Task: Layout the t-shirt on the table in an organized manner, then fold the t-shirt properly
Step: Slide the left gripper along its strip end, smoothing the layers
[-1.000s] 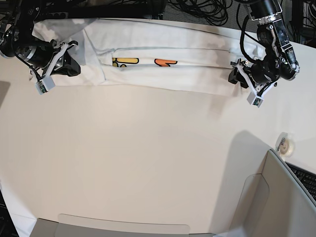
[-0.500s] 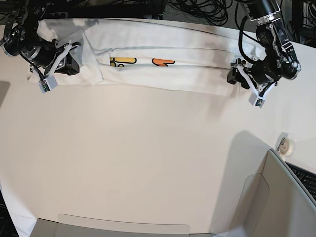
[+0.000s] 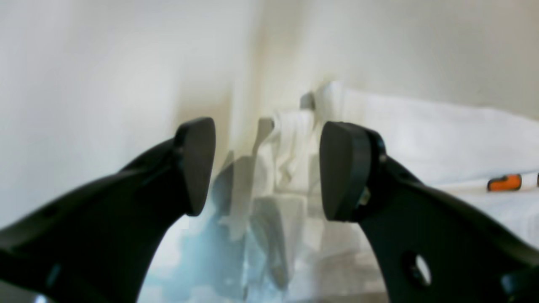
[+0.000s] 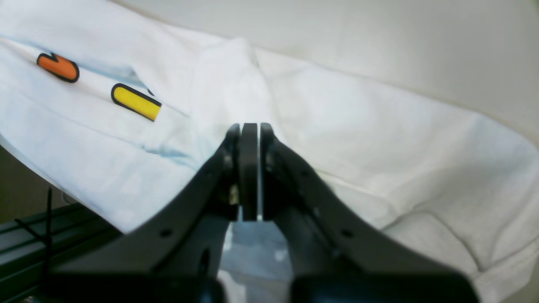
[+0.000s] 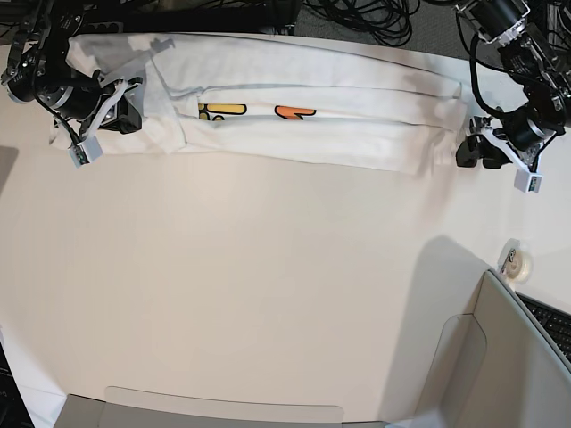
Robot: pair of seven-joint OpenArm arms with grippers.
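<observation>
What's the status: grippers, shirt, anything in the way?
Left gripper open, off the shirt's end. Right gripper shut on the shirt. Shirt in a long strip along table far edge. Nothing blocking.

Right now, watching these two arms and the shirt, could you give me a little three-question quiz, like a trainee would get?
1. True or false: the left gripper is clamped shut on the t-shirt.
2. Which letter colours show in the gap between the shirt's folds? A) yellow and orange B) green and purple C) red and pink
3. Fill in: the shirt lies as a long folded band along the ___ edge of the table in the base view.

Key
1. False: its jaws stand open, bunched cloth just ahead of them.
2. A
3. far; the right gripper is shut at the other end.
</observation>
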